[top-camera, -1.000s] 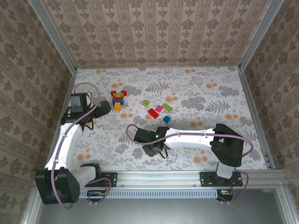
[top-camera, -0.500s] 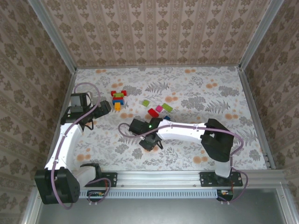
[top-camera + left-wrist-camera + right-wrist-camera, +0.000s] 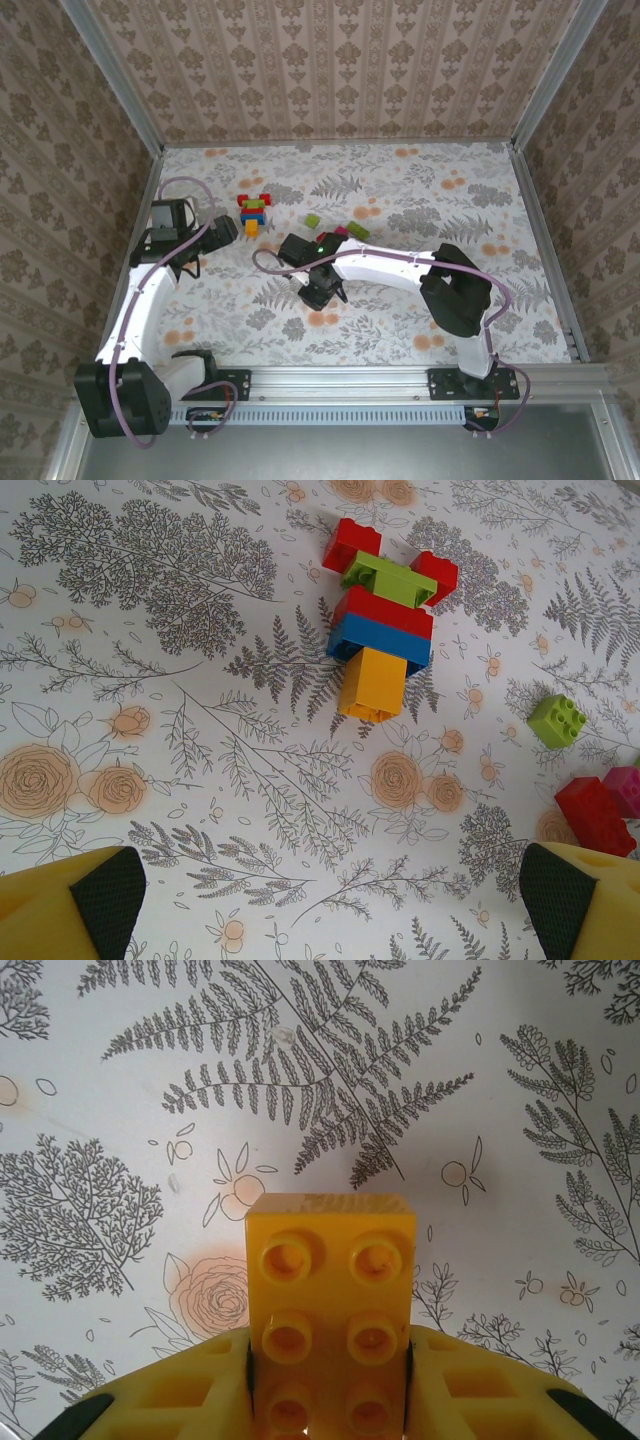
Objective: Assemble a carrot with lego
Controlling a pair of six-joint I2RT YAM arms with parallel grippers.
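Observation:
A stack of lego (image 3: 385, 630) lies flat on the floral table: two red bricks and a light green one at its far end, then red, blue and orange. In the top view this stack (image 3: 253, 212) is just right of my left gripper (image 3: 222, 230), which is open and holds nothing. The left gripper (image 3: 335, 910) has its yellow fingertips (image 3: 100, 900) wide apart near the stack. My right gripper (image 3: 330, 1360) is shut on an orange lego brick (image 3: 330, 1310), studs facing the camera. It hovers at mid-table, right gripper (image 3: 320, 290) below and right of the stack.
Loose bricks lie right of the stack: a light green one (image 3: 558, 720), a red one (image 3: 595, 815) and a magenta one (image 3: 625, 788). From above, green bricks (image 3: 312, 220) (image 3: 358, 230) sit beside the right arm. Patterned walls enclose the table.
My right arm has swung left and away from the table's near edge, carrying the orange brick toward the stack. The left arm has stayed still.

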